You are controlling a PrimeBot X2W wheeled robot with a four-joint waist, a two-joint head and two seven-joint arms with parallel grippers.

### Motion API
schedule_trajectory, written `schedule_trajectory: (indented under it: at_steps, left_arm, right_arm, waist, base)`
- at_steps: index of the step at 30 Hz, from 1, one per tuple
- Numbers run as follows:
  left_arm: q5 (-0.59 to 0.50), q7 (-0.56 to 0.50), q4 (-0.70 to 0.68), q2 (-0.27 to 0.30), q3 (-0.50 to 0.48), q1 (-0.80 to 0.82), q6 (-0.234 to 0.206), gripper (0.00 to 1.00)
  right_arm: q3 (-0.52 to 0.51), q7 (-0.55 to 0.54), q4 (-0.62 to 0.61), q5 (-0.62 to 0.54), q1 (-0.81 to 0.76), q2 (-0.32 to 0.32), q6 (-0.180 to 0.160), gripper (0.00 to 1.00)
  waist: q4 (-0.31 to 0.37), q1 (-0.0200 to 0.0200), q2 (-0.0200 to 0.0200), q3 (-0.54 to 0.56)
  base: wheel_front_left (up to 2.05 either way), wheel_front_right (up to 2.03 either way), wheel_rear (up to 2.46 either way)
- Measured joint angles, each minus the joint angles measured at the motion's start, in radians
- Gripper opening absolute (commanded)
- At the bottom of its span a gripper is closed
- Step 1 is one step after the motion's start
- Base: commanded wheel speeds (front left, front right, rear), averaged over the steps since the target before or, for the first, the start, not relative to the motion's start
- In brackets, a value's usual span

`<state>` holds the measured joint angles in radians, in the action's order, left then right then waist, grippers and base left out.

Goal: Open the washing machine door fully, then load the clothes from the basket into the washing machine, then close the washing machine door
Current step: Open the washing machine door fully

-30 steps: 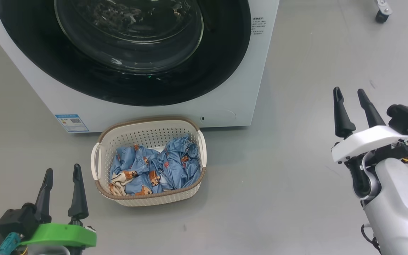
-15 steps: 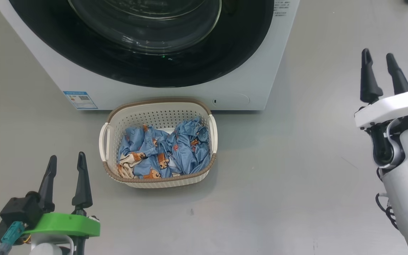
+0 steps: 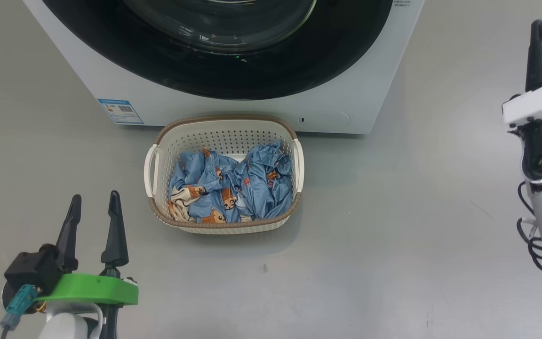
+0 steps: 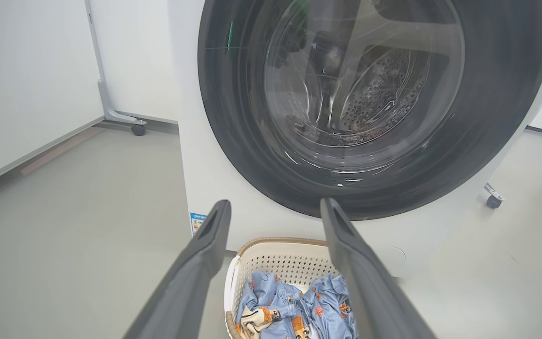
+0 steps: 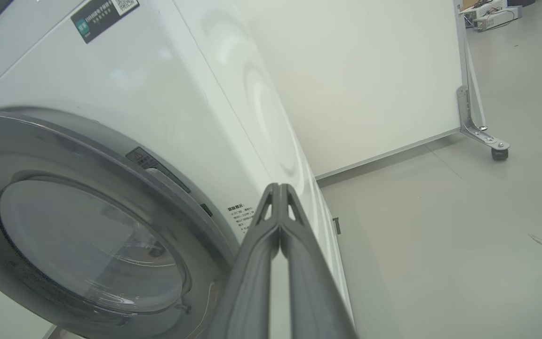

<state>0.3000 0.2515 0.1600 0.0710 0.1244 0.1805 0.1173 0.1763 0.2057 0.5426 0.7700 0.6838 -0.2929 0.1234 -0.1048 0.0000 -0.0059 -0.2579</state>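
Observation:
The white washing machine (image 3: pixel 83 70) stands at the top of the head view, its black-rimmed glass door (image 3: pixel 252 75) closed against the front. Just before it on the floor sits the cream perforated basket (image 3: pixel 226 132), holding the crumpled light blue clothes (image 3: pixel 257 188) with orange-brown figures. My left gripper (image 3: pixel 94 205) is open at the lower left, left of the basket and apart from it. My right gripper (image 3: pixel 540 33) is shut on nothing at the right edge, raised beside the machine's right side. In the right wrist view the shut fingers (image 5: pixel 278 188) point toward the machine's front corner beside the door (image 5: pixel 87 235).
Grey floor (image 3: pixel 393 235) spreads around the basket and to the right. A blue label (image 3: pixel 120 111) marks the machine's lower left corner. White wheeled partitions (image 4: pixel 31 80) stand behind, with casters (image 5: pixel 499 153) on the floor.
My right gripper has closed its fingers and risen toward the machine's right side. The head camera has shifted, so the whole picture slid. The left gripper stays open; the basket has not moved.

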Motion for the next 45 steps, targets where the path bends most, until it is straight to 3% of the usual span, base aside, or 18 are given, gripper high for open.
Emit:
schedule_trajectory:
  at_steps: [20, 35, 45]
  left_arm:
    - [0.0, 0.0, -0.041, -0.008, 0.005, 0.048, 0.004, 1.0]
    - [0.008, 0.0, -0.06, -0.031, 0.015, 0.086, 0.005, 1.0]
    - [0.025, 0.0, -0.058, -0.037, 0.041, 0.102, 0.005, 1.0]
  right_arm:
    - [-0.107, -0.234, 0.01, 0.417, 0.171, -0.033, 0.0, 0.0]
    - [-0.03, -0.463, -0.017, 0.484, 0.316, -0.11, 0.0, 0.0]
    - [0.023, -0.569, -0.051, 0.52, 0.395, -0.125, 0.0, 0.0]
  waist:
    - [-0.036, 0.0, 0.0, -0.103]
    - [-0.08, 0.0, 0.0, -0.19]
    - [-0.112, 0.0001, 0.0, -0.239]
  base:
    - [0.0, 0.0, 0.0]
    - [0.0, 0.0, 0.0]
    - [0.0, 0.0, 0.0]
